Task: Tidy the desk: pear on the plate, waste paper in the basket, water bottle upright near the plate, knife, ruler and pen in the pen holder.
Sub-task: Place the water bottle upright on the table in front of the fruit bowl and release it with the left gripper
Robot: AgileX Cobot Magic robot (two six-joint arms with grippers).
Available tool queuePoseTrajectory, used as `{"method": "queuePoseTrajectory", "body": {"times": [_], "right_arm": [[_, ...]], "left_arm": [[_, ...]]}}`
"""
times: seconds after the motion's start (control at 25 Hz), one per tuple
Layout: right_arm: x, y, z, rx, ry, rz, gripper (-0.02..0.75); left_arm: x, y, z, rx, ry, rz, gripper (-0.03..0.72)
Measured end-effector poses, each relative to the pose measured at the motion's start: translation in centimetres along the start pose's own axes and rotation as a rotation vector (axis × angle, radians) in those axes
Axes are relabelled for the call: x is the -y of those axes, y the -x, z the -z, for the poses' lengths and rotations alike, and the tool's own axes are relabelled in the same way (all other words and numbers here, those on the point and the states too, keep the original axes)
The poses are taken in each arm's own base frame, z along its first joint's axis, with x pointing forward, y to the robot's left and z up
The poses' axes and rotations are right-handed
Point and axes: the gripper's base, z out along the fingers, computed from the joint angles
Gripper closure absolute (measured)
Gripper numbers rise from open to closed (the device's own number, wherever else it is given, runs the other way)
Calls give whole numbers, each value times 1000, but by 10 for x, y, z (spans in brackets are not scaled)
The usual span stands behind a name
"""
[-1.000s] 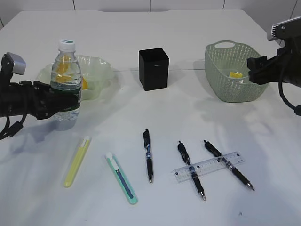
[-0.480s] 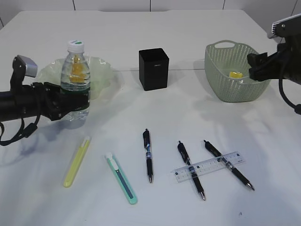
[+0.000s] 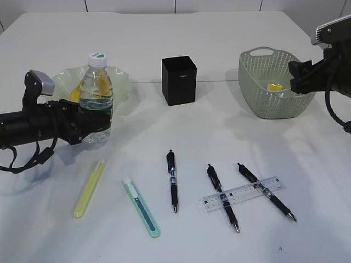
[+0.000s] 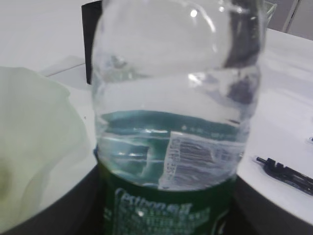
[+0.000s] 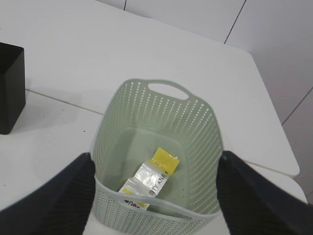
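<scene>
The water bottle [image 3: 96, 101], upright just at five o'clock of the plate [image 3: 123, 82], looks part-full, thin-walled and slick, so the left gripper [image 3: 82, 127], clamped around its labelled lower body, grips sensibly low, while the right gripper [image 5: 154, 196] hangs wide open and empty over the basket [image 3: 258, 90].

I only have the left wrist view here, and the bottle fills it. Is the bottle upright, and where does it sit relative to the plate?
Observer: Upright. The left gripper grips the water bottle at its label, just in front of the plate.
Operator: Anything in the basket?
Observer: Yes, waste paper, yellow and white, lies on the bottom of the basket.
Operator: And the ruler?
Observer: The ruler lies on the desk, crossing two black pens, not in the pen holder.
</scene>
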Motion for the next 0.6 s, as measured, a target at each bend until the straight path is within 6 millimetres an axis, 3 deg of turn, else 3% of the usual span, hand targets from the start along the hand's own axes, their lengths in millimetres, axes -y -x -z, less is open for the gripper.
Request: {"method": "queuePoseTrajectory", "body": {"times": [0.6], "right_arm": [[1, 4, 0, 40, -13, 1, 166]], "left_arm": [[-4, -17, -3, -18, 24, 27, 312]]}}
